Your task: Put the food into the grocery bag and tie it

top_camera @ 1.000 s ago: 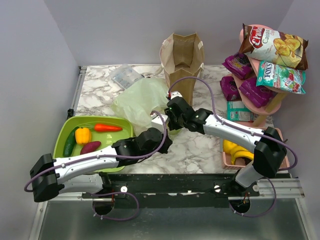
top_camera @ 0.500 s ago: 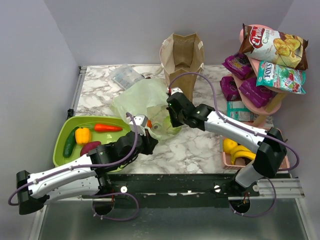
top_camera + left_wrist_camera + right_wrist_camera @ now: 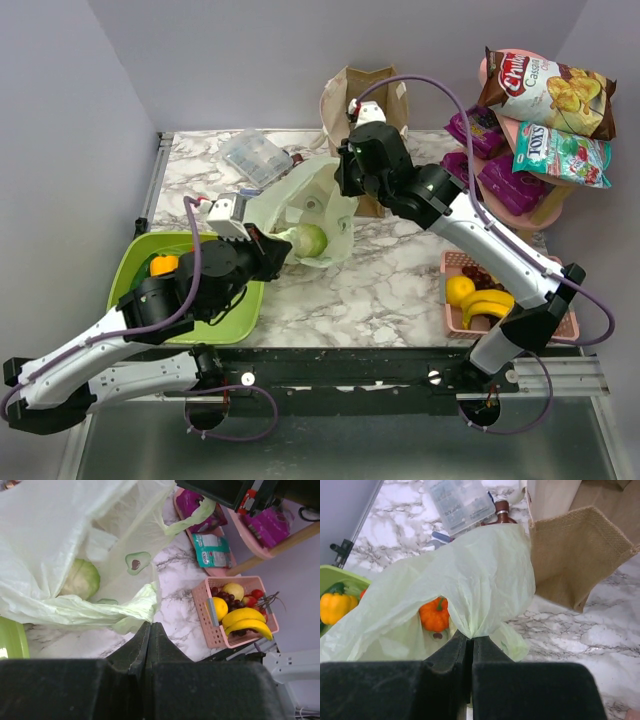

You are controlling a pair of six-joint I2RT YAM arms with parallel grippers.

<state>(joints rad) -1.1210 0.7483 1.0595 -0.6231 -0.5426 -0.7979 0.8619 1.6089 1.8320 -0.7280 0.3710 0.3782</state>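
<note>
Since the earlier view the right arm has risen and drawn back toward the paper bag [image 3: 575, 555], and the left arm has risen and moved left toward the green tray [image 3: 124, 272], so that the grocery bag [image 3: 315, 195], formerly a slack heap on the surface [image 3: 400, 280], is now stretched between them with its mouth pulled open. The right pincer [image 3: 470, 642], which closed within this interval, is pressed together on a gathered fold of the bag's film, which drapes from its tips. The left pincer [image 3: 149, 630] is likewise pressed together, pinching the crumpled near edge just beyond its tips. The bag therefore hangs below the right pincer and ahead of the left one, its lower part resting on the surface. The film is thin, pale green and translucent, heavily creased, with small printed motifs. The cabbage [image 3: 80, 579] lies inside, just beyond the left pincer and showing through the film. I judge that loading is only partly done: the bananas [image 3: 245, 620] sit in the pink basket [image 3: 212, 637], well to the side of both pincers, and a yellow pepper [image 3: 332, 607] is in the tray. With both pincers occupied, I expect one must release before more food can go in.
</note>
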